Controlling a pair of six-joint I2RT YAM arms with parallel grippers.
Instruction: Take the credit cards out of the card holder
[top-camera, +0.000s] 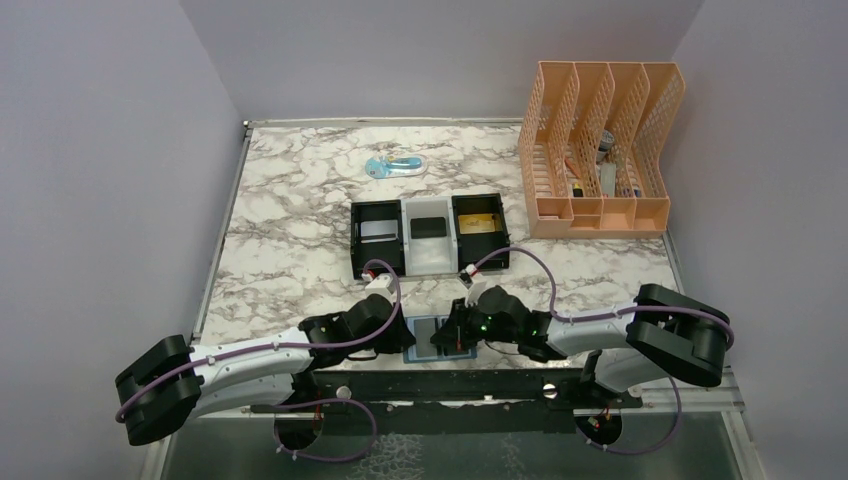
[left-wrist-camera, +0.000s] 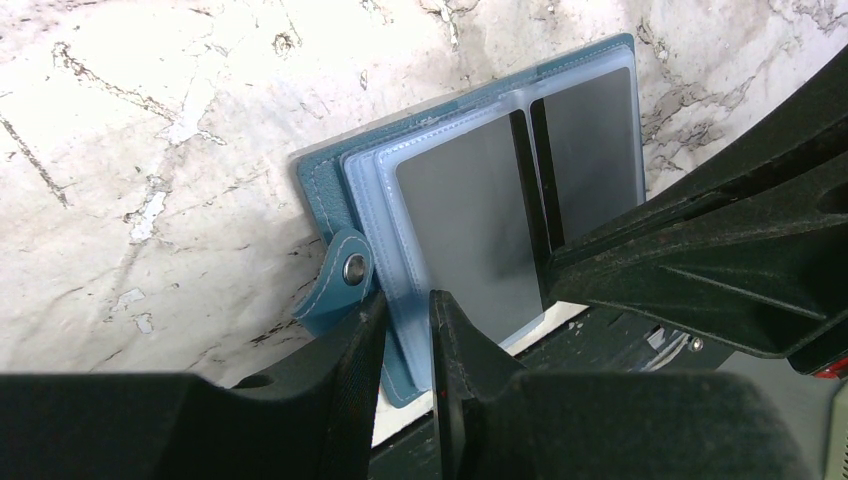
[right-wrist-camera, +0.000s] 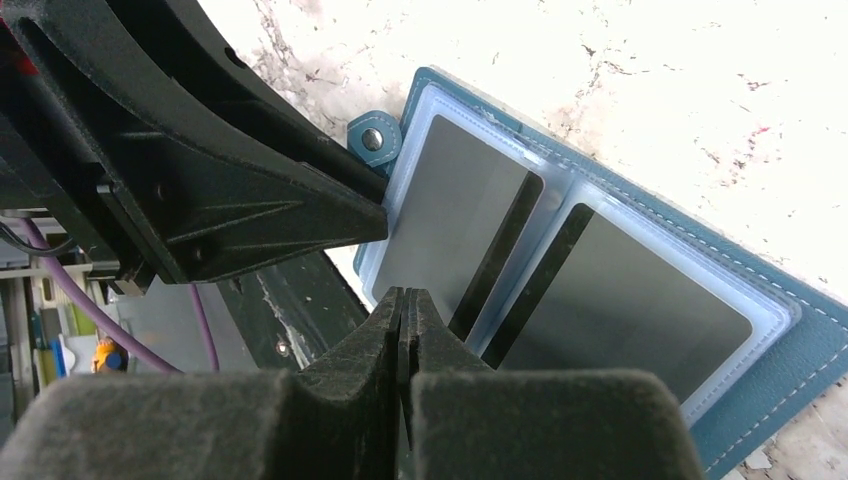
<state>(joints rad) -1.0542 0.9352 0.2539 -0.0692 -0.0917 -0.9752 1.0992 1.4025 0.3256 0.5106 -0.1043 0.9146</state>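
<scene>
The teal-blue card holder (top-camera: 425, 338) lies open at the table's near edge, between my two grippers. Its clear sleeves show two grey cards with black stripes, one (left-wrist-camera: 470, 220) on the snap-tab side and one (left-wrist-camera: 590, 140) beyond it. My left gripper (left-wrist-camera: 408, 310) is part open at the holder's pale-blue edge beside the snap tab (left-wrist-camera: 350, 268). My right gripper (right-wrist-camera: 403, 300) is shut at the near edge of the grey card (right-wrist-camera: 450, 210) on the tab side, with a thin dark sliver between its pads. Both grippers also show from above, left (top-camera: 405, 335) and right (top-camera: 447, 338).
A black-and-white three-compartment tray (top-camera: 430, 260) stands beyond the holder, with a silver card (top-camera: 380, 232), a black card (top-camera: 429, 227) and a gold card (top-camera: 480, 223) in it. An orange file rack (top-camera: 600, 150) stands back right. A small blue object (top-camera: 393, 166) lies at the back.
</scene>
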